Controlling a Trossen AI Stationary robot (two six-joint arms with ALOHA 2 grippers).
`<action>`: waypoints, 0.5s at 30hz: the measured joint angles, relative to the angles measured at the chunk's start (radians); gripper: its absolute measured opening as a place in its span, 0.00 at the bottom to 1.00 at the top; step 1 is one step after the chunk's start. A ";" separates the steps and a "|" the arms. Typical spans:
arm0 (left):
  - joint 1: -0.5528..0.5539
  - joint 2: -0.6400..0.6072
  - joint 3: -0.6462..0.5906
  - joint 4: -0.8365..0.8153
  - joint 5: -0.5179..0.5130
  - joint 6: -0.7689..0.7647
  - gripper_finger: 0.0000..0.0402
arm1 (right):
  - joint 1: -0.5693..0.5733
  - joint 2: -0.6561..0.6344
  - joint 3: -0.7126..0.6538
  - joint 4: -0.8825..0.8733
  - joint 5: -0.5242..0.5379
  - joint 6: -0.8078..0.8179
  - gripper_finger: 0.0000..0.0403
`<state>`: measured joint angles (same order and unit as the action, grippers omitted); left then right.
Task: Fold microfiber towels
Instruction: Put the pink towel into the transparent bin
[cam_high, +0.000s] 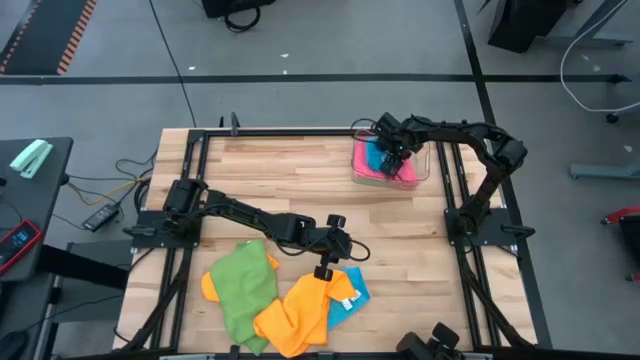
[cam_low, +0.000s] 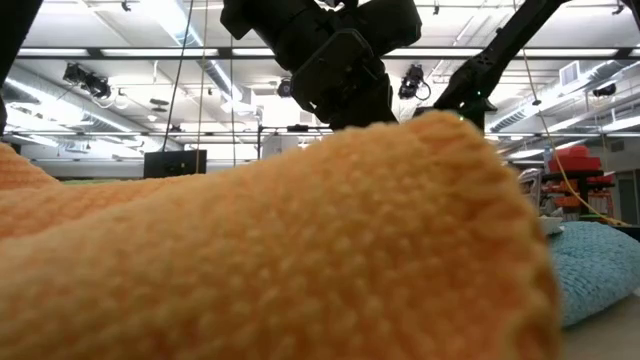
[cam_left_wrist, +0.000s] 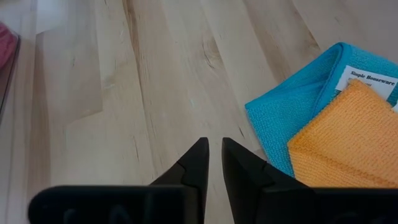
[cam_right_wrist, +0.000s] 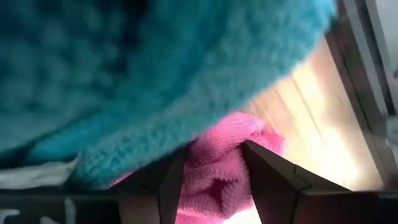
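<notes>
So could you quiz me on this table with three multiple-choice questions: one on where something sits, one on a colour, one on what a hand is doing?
1. Where is the clear plastic tray?
A. at the far right of the wooden table
B. at the near left corner
C. on the floor

2. What colour is the soft microfiber cloth lying between the green cloth and the sky-blue cloth?
A. pink
B. orange
C. white

3. What is the left hand doing?
A. gripping the green cloth
B. lifting the tray
C. hovering over bare wood, fingers nearly together, holding nothing

Answers: 1 A, the high view shows the tray at the far right, with the right hand in it. 2 B, the middle cloth is orange. 3 C, the left wrist view shows only bare wood between the fingertips.
</notes>
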<state>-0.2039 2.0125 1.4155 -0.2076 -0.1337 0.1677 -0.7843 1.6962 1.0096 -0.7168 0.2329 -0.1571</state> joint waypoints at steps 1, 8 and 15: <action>0.000 0.000 0.000 0.000 0.000 0.000 0.14 | -0.002 0.000 0.000 -0.014 0.015 0.010 0.43; 0.000 0.000 0.000 0.001 0.000 0.001 0.15 | -0.028 0.000 0.000 -0.078 0.059 0.105 0.43; 0.000 0.000 0.000 0.001 0.000 0.002 0.13 | -0.032 0.000 0.000 -0.137 0.099 0.131 0.43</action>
<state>-0.2039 2.0125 1.4155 -0.2069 -0.1339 0.1692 -0.8162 1.6962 1.0096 -0.8534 0.3321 -0.0257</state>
